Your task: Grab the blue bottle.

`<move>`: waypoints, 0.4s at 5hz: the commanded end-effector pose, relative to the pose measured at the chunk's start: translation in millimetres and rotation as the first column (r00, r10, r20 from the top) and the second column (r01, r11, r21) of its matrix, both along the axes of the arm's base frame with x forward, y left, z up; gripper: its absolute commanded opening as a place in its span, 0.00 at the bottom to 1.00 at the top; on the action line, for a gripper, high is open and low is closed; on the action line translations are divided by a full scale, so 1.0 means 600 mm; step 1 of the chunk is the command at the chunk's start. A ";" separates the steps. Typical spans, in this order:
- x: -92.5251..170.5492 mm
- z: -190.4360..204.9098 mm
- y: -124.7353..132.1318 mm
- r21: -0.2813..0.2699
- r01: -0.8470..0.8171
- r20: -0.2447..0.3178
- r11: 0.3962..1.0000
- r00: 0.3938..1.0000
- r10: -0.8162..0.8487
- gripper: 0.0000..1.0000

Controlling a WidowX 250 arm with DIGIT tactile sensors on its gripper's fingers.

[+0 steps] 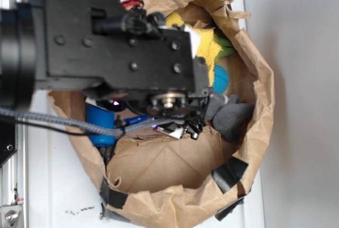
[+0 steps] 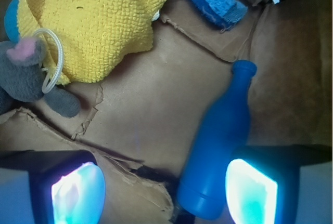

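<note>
Clearly my gripper (image 2: 164, 190) is spread wide; the blue bottle (image 2: 218, 151) looks light, stiff, slick plastic, so I'd pinch its cylindrical body.

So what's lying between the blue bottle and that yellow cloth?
Nothing but bare brown paper. In the wrist view, the blue bottle lies on the right, the yellow cloth at upper left, and only creased, torn bag paper spans the gap.
</note>
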State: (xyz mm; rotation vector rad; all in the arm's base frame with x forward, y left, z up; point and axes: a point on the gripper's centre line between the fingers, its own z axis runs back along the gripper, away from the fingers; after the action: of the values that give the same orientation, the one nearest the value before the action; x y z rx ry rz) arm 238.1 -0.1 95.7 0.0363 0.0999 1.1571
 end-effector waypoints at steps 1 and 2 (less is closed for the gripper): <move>-0.003 -0.021 0.043 0.081 -0.084 -0.017 0.993 0.996 0.085 1.00; -0.021 -0.030 0.057 0.090 -0.076 -0.033 0.993 0.996 0.079 1.00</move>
State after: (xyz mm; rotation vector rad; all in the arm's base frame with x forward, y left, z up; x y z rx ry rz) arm 222.8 27.3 68.1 0.1534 0.1223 1.2059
